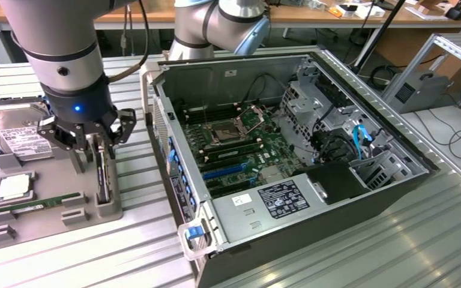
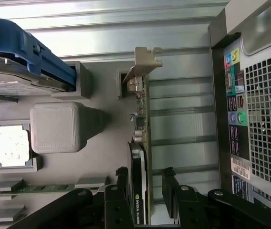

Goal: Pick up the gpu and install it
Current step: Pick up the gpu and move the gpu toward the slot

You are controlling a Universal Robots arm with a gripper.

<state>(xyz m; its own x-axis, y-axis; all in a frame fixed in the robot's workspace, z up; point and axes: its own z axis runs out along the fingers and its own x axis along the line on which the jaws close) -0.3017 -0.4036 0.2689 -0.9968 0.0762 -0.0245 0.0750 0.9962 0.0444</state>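
The gpu [image 1: 101, 176] stands on its long edge in a slot of the grey parts tray [image 1: 46, 223], left of the open computer case [image 1: 295, 150] in the exterior view. In the wrist view the gpu [image 2: 142, 119] is a thin dark card with its silver bracket at the far end. My gripper [image 1: 94, 144] hangs just above the card, open. Its two black fingers [image 2: 122, 177] straddle the near end of the card, one on each side, and my gripper [image 2: 145, 180] is not closed on it.
On the tray [image 2: 102, 157] lie a silver hard drive [image 1: 18, 135], a processor chip [image 1: 12, 187], a green memory stick [image 1: 34, 205] and a grey post [image 2: 59, 126] close beside the card. The case's motherboard shows blue slots [image 1: 222, 171]. Its rear panel [image 2: 259, 105] is near the tray.
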